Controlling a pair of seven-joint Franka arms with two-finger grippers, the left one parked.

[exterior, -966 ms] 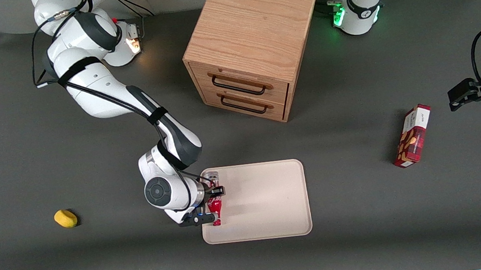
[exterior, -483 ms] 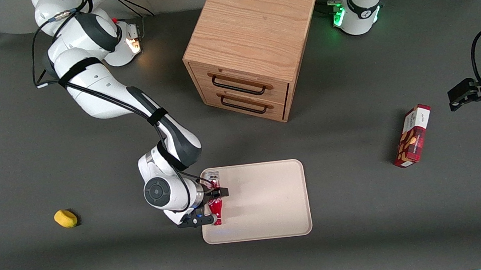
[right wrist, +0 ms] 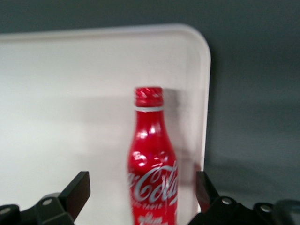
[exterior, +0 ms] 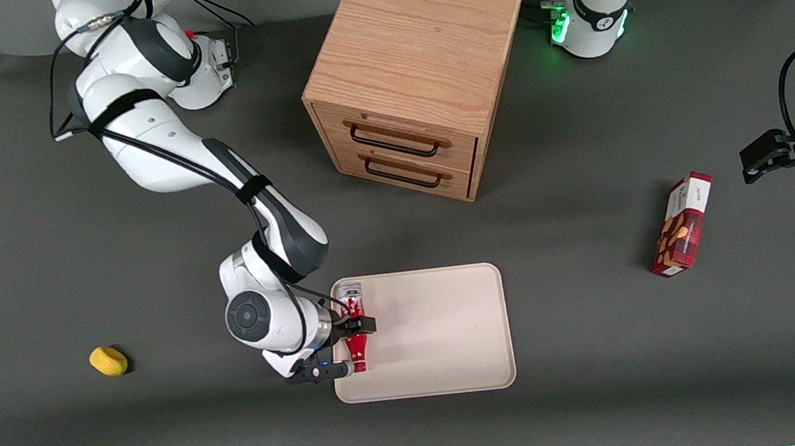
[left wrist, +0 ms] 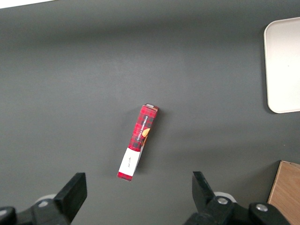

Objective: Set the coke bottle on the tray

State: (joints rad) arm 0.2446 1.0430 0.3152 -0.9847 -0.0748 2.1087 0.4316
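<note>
Coke bottle (exterior: 355, 326) lying on the tray (exterior: 439, 337), close to the rim at the working arm's end. Gripper (exterior: 345, 347) around it, jaws spread wide, gripping nothing. Release step, apparently; next, lifting away without knocking the bottle.

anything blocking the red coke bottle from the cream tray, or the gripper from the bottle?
Nothing visible. The slim red coke bottle already lies on the flat cream-beige tray, near its edge toward the working arm. The gripper is open, its fingers straddling the bottle with clear gaps either side in the wrist view.
</note>
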